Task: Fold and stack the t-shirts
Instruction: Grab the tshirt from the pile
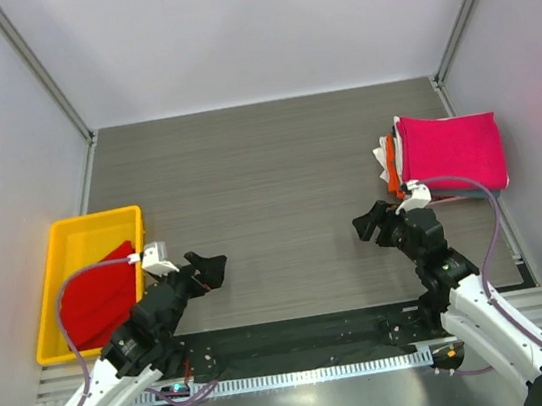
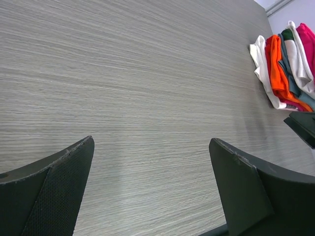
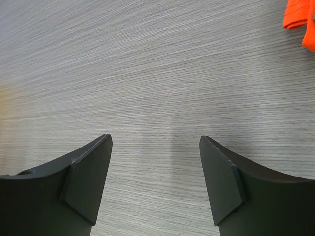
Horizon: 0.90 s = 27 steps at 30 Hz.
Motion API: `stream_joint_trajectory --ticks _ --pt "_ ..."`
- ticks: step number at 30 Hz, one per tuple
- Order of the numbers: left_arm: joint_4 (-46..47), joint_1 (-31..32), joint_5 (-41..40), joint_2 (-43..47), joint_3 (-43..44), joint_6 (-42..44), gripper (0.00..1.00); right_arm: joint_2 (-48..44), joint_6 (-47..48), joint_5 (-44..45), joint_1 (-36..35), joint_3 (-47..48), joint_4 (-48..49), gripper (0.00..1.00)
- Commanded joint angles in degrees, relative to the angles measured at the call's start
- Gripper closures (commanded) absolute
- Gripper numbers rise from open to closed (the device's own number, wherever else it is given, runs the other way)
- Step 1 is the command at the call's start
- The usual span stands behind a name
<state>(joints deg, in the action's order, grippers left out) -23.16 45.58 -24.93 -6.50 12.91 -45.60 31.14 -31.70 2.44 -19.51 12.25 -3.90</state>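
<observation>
A stack of folded t-shirts [image 1: 446,153] lies at the right of the table, a magenta-pink one on top, with orange, white and grey-blue edges under it. The stack also shows in the left wrist view [image 2: 285,69]. A bright red t-shirt [image 1: 97,293] lies crumpled in the yellow tray [image 1: 74,236] at the left. My left gripper [image 1: 210,269] is open and empty above the bare table, just right of the tray. My right gripper [image 1: 370,223] is open and empty, just left of the stack's near corner. An orange shirt edge [image 3: 298,17] shows at the right wrist view's top right.
The grey wood-grain table [image 1: 270,193] is walled at the back and both sides. A metal rail and the arm bases run along the near edge [image 1: 303,360].
</observation>
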Motion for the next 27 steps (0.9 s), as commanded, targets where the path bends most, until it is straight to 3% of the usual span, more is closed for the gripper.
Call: stream_joint_trajectory --ticks 1,3,9,12,14,19,23,26,27 --pt "-0.13 0.03 -2.14 -0.17 0.27 0.16 0.0 -0.55 -0.38 1.08 -0.27 -0.03 2.58 0.22" --pt "-3.98 0.03 -7.72 -1.4 2.63 -4.2 0.0 -0.29 -0.64 1.25 -0.27 -0.03 2.67 0.23" --pt "-27.97 0.03 -20.14 -12.55 20.47 -20.04 0.0 2.17 -0.64 1.17 -0.36 0.67 2.85 0.23" --pt "-45.71 0.03 -29.1 -19.93 32.5 -28.81 0.0 2.53 -0.2 -0.15 -0.27 0.67 3.11 0.25" --pt "-53.81 0.03 -34.36 -24.93 39.35 -29.63 0.0 2.44 -0.38 -0.5 -0.36 0.67 3.29 0.25" --pt "-57.61 -0.32 -38.7 -32.16 46.67 -26.92 0.0 1.65 -0.46 -1.2 -0.27 0.23 3.29 0.26" --pt "-47.97 -5.4 -37.24 -38.57 47.12 -14.45 0.0 1.21 -0.64 -1.29 -0.27 -0.03 3.29 0.26" --pt "-38.82 -20.23 -26.44 -45.07 47.03 -1.64 0.0 1.38 -0.64 -1.38 -0.27 -0.03 3.2 0.26" --pt "-37.94 -28.45 -19.0 -46.92 47.12 -0.29 0.0 1.3 -0.55 -1.47 -0.27 -0.03 3.29 0.26"
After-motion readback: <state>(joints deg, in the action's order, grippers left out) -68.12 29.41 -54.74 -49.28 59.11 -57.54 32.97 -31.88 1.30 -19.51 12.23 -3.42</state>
